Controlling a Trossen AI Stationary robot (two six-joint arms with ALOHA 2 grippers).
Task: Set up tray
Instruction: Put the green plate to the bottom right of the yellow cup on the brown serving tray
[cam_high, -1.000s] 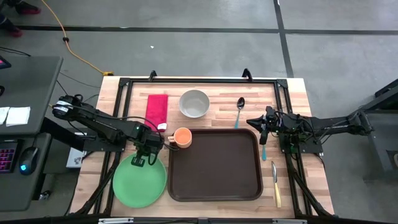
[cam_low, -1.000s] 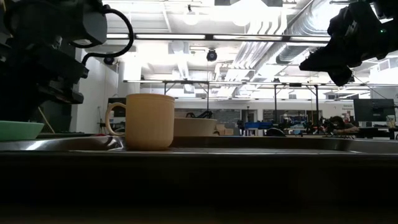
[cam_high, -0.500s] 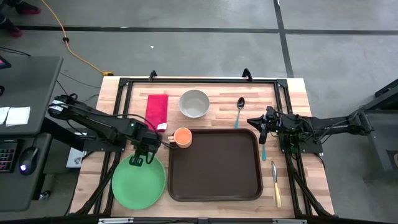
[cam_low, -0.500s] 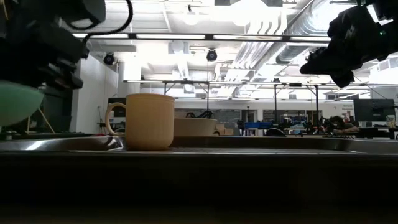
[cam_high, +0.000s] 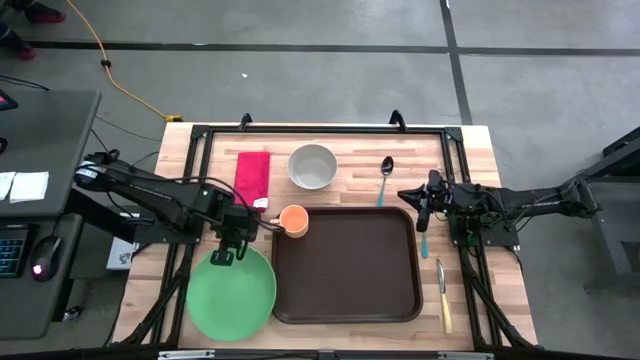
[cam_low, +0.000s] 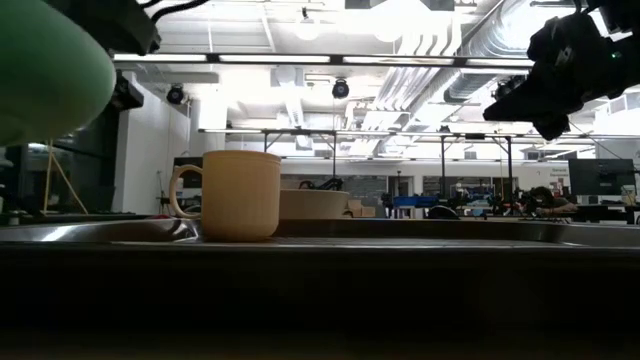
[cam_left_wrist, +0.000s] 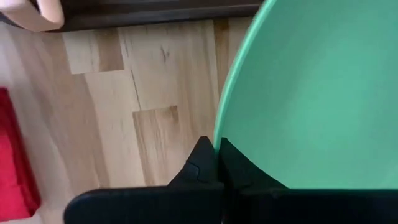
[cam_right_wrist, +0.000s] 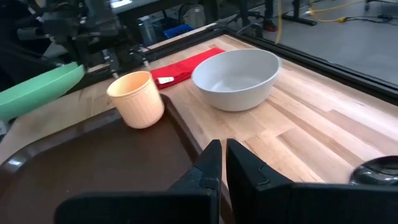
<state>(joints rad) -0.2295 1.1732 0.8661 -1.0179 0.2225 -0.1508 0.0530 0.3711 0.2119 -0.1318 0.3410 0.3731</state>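
Note:
The dark brown tray (cam_high: 345, 265) lies in the middle of the wooden table. A round green plate (cam_high: 231, 293) hangs in the air to the tray's left, with my left gripper (cam_high: 222, 255) shut on its far rim; the low view shows the plate (cam_low: 40, 70) high and tilted. An orange cup (cam_high: 293, 220) stands at the tray's far left corner. My right gripper (cam_high: 404, 196) is shut and holds nothing, hovering above the tray's far right corner. My left gripper pinches the green plate's far rim (cam_left_wrist: 225, 124) between its two fingers, one on the upper face and one on the outside. The fingers come steeply from above. The plate is lifted clear of the table and hangs tilted below the gripper.
A white bowl (cam_high: 312, 165) and a red napkin (cam_high: 252, 175) lie at the back. A spoon (cam_high: 385, 175) lies beyond the tray's far right corner. A knife (cam_high: 443, 295) and a teal-handled utensil (cam_high: 424, 243) lie right of the tray.
My left gripper has risen, still shut on the plate's rim. The green plate has come up off the table, tipped, and drifted a little toward the tray, so that its right edge now stands above the tray's left rim.

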